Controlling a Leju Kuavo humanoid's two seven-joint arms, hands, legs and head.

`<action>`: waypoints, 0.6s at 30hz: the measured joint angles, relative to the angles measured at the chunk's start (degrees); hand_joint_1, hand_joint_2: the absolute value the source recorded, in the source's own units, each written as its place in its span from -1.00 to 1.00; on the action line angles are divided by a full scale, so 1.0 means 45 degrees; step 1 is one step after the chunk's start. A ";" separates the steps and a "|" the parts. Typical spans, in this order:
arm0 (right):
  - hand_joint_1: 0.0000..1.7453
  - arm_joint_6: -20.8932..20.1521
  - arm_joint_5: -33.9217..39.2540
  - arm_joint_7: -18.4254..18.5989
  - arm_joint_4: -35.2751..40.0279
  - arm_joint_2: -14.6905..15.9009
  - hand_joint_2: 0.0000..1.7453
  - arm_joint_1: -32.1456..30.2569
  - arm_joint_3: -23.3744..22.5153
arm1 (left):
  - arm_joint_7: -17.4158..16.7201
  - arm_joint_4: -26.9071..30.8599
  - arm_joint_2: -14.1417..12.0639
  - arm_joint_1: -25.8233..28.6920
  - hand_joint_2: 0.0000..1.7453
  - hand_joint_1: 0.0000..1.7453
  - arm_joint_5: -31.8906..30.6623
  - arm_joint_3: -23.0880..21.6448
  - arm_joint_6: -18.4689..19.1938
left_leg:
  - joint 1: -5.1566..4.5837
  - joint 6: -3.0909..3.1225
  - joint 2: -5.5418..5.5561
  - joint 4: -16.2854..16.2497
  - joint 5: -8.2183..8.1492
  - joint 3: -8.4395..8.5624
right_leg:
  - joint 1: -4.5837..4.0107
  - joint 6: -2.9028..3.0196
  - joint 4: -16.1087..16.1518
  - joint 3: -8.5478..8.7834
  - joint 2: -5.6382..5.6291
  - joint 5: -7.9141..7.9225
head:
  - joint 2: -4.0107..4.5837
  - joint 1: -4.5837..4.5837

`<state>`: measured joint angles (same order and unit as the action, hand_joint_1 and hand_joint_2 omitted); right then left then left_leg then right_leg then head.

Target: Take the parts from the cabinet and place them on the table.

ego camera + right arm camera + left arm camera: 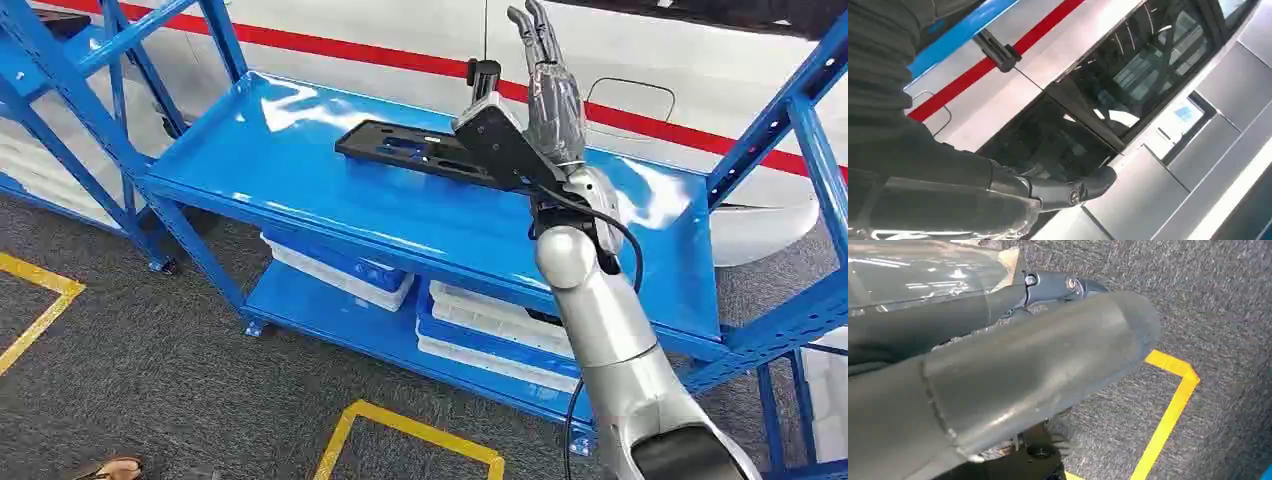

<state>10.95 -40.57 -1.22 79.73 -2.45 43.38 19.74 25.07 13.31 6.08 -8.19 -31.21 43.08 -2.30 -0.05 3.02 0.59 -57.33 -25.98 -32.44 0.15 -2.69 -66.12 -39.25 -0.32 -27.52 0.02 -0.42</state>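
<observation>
Rising from the near right, the right hand (548,95) is standing over the blue steel shelf (300,190), fingers straight and spread, grasping nothing. Just left of it the black part (420,152) is lying flat — a long plate with cut-outs, likely stiff, light and slick, so gripping across its narrow width looks safest. I cannot tell what the left hand (998,380) is doing.

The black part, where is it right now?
In the head view the black part lies flat on the blue rack's top shelf, near its middle, its right end under the raised right hand.
</observation>
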 joint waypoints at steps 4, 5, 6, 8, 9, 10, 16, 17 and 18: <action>-1.00 -0.0068 0.0000 0.0005 0.0077 0.0024 1.00 0.0066 0.0034 | -0.0010 0.0000 0.0078 -0.0056 -1.00 -1.00 0.0000 0.0005 0.0000 | -0.0047 -0.0246 0.0005 0.0043 -0.0224 0.0137 | -0.0249 0.0477 0.1914 0.0821 0.0039 0.0740 | 0.0000 0.0024; -1.00 -0.0078 -0.0010 0.0010 0.0082 0.0049 1.00 0.0061 0.0034 | -0.0015 0.0000 0.0078 -0.0053 -1.00 -1.00 0.0000 0.0005 0.0000 | -0.0070 -0.0309 -0.0014 -0.0154 -0.0155 0.0199 | -0.0209 0.0640 0.2006 0.0660 0.0052 0.0831 | -0.0005 -0.0005; -1.00 -0.0083 -0.0005 0.0029 0.0082 0.0078 1.00 0.0060 0.0029 | -0.0015 0.0000 0.0078 -0.0056 -1.00 -1.00 0.0000 0.0005 0.0000 | -0.0071 -0.0319 -0.0027 -0.0139 -0.0166 0.0223 | -0.0028 0.0731 0.2015 0.0907 0.0049 0.0844 | 0.0000 0.0010; -1.00 -0.0092 -0.0005 0.0024 0.0116 0.0063 1.00 0.0124 0.0029 | -0.0005 0.0005 0.0063 -0.0083 -1.00 -1.00 0.0000 0.0015 0.0000 | -0.0024 -0.0491 -0.0050 -0.0802 -0.0401 -0.0129 | 0.0113 0.0766 0.2092 0.1139 0.0059 0.0822 | 0.0000 -0.0001; -1.00 -0.0107 -0.0005 0.0024 0.0116 0.0053 1.00 0.0159 0.0034 | -0.0005 0.0000 0.0073 -0.0108 -1.00 -1.00 0.0000 0.0029 0.0005 | 0.0057 -0.0592 -0.0059 -0.1580 -0.0648 -0.0565 | 0.0105 0.0830 0.2090 0.1195 0.0057 0.0781 | 0.0000 0.0103; -1.00 -0.0121 0.0000 0.0019 0.0112 0.0053 1.00 0.0159 0.0054 | -0.0005 0.0000 0.0073 -0.0112 -1.00 -1.00 0.0014 0.0049 0.0005 | 0.0133 -0.0677 -0.0062 -0.2499 -0.0985 -0.1143 | 0.0079 0.0893 0.2092 0.1235 0.0054 0.0726 | -0.0004 0.0078; -1.00 -0.0131 0.0146 -0.0141 0.0029 0.0049 1.00 0.0151 0.0073 | 0.0117 0.0000 0.0039 -0.0086 -1.00 -1.00 0.0136 0.0073 0.0063 | 0.0301 -0.0776 -0.0122 -0.0513 0.0784 -0.1124 | 0.0069 0.0835 0.2083 0.1698 0.0025 0.0315 | 0.0000 0.0107; -1.00 -0.0131 0.0165 -0.0165 0.0024 0.0049 1.00 0.0158 0.0078 | 0.0131 0.0000 0.0029 -0.0098 -1.00 -1.00 0.0136 0.0073 0.0078 | 0.0250 -0.0709 -0.0147 -0.0041 0.0770 -0.0938 | 0.0057 0.0764 0.2092 0.1782 0.0029 0.0259 | 0.0000 0.0073; -1.00 -0.0131 0.0170 -0.0175 0.0019 0.0053 1.00 0.0212 0.0087 | 0.0151 0.0000 0.0024 -0.0106 -1.00 -1.00 0.0136 0.0073 0.0083 | 0.0143 -0.0629 -0.0177 -0.0046 0.0234 -0.0969 | 0.0020 0.0699 0.2115 0.1748 0.0025 0.0235 | 0.0000 0.0068</action>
<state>10.36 -39.80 -2.01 79.82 -2.21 44.34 20.13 25.75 13.31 6.19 -8.66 -30.60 43.41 -1.92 0.60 0.19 -0.20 -57.53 -24.92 -36.80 0.24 0.46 -56.60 -31.38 -0.21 -26.47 0.02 -0.11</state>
